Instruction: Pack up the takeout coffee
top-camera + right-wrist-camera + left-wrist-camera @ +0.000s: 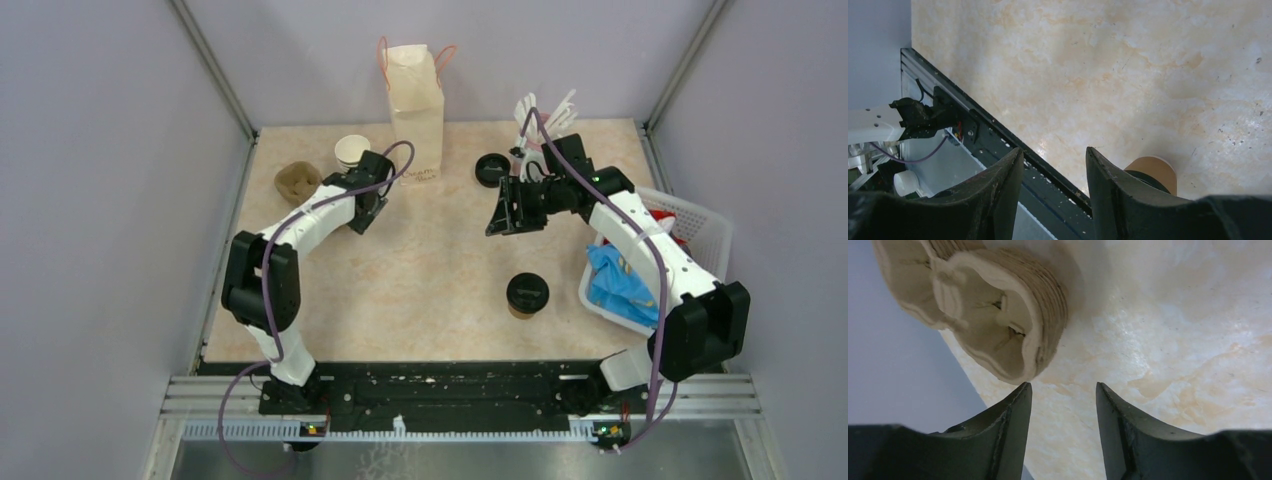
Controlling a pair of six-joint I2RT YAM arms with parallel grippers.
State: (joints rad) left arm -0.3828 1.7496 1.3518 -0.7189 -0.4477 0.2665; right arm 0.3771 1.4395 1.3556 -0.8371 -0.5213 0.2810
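The takeout coffee (pixel 527 295), a brown paper cup with a black lid, stands upright on the table at front right of centre. In the right wrist view it (pixel 1154 172) shows partly behind my right finger. My right gripper (pixel 497 220) is open and empty, held above the table behind the cup and apart from it; its jaws (pixel 1054 152) stand apart. My left gripper (pixel 368 200) is open and empty at the back left; its jaws (pixel 1063 386) frame bare table just short of a stack of pulp cup carriers (pixel 998 315).
A white paper bag (pixel 415 110) stands at the back centre. A stack of lidless cups (pixel 351 152) and the pulp carriers (pixel 298 181) sit back left. A loose black lid (pixel 491 168) and white cutlery (pixel 545 115) are back right. A white basket (pixel 700 235) holds a blue packet (pixel 615 280).
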